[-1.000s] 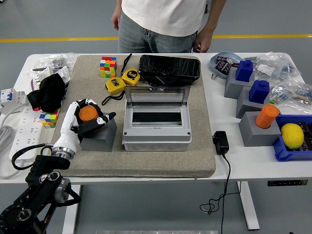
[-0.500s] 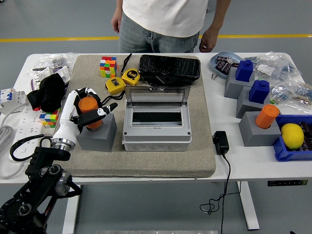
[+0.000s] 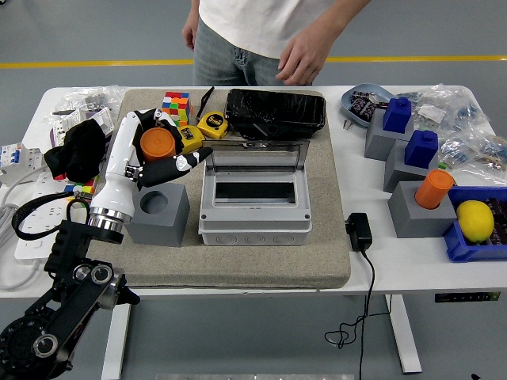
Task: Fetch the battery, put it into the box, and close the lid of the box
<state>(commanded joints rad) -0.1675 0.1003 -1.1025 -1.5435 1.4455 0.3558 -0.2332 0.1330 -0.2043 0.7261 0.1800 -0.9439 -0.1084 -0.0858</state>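
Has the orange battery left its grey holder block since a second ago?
Yes. The left hand has lifted the orange battery up out of the grey holder block, whose socket is now empty; the battery sits above it, slightly toward the open box.

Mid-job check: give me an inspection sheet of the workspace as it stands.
Surface: white table with grey mat.
Job's things: orange battery lifted clear of its grey holder; box open, lid up.
Clutter: cubes, tape measures, black case, more holders, lemon, bags.
Hands: left hand grips battery; right not in view.
Cables: black adapter cable hangs off the near edge; power strip at left.
Surroundings: person at the far side, hand over the table.
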